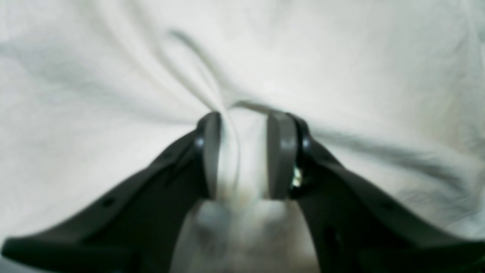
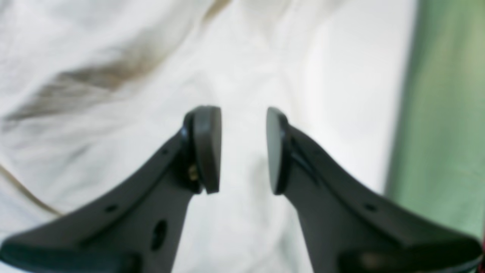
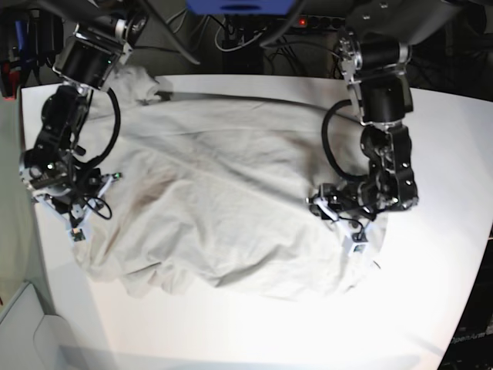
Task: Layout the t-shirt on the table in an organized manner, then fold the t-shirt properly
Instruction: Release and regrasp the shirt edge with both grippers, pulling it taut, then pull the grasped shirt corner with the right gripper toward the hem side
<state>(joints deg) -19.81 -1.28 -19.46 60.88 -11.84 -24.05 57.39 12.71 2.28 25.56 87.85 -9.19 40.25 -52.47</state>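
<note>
Left hand, wrist view: pads closing on a raised ridge of the t-shirt, cloth pinched up between them and creases radiating outward from the pinch. Grip appears shallow (only a narrow pleat between the pads); probable failure a slip of the fabric once tension comes on, or capture of a single layer so that the underside lags on the table.

Right hand, wrist view: jaws parted, nothing between them, poised over cloth close to the shirt's edge with bare table and a green strip beyond. Impossible to tell whether the pads touch the fabric. Risk here of closing on air or on the table surface rather than on the hem (edge blurred, position uncertain).

Base view: t-shirt spread but rumpled across the middle of the table, one corner bunched at the far side, near edge wavy and partly doubled under. Left hand at one side of the garment, right hand at the opposite side.

Judged hazards from this layout: uneven pull with only one side held, dragging the whole shirt sideways instead of flattening it; existing wrinkles and the tucked near edge carried into any fold; dangling cable loops near both wrists (possible snag on lifted cloth).
</note>
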